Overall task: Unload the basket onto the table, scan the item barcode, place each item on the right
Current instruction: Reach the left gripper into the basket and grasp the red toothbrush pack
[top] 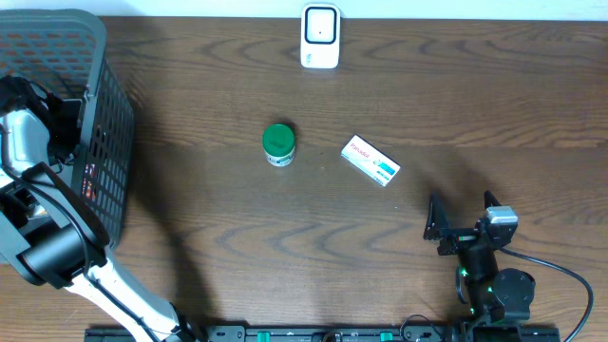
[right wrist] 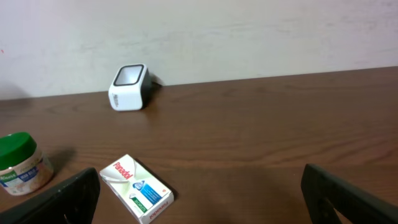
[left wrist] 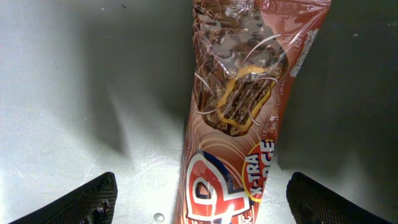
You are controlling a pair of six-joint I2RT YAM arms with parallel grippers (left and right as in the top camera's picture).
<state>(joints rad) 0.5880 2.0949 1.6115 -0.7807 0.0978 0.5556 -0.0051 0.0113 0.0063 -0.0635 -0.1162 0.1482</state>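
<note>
Left gripper [left wrist: 205, 202], released, straddles a chocolate bar [left wrist: 236, 106] in the basket [top: 104, 114]
Right gripper [top: 463, 217], likewise released, faces the Panadol box [top: 370, 161], green-lidded jar [top: 278, 143] and barcode scanner [top: 320, 36].

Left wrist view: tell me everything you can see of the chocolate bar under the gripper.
The chocolate bar is sealed in a glossy brown plastic wrapper printed with a cut chocolate-coated bar, a red-and-white logo and a yellow badge with X-TRA on it. It lies flat on a pale grey surface, running away from the camera. The left gripper straddles it, open; neither finger touches it.
</note>
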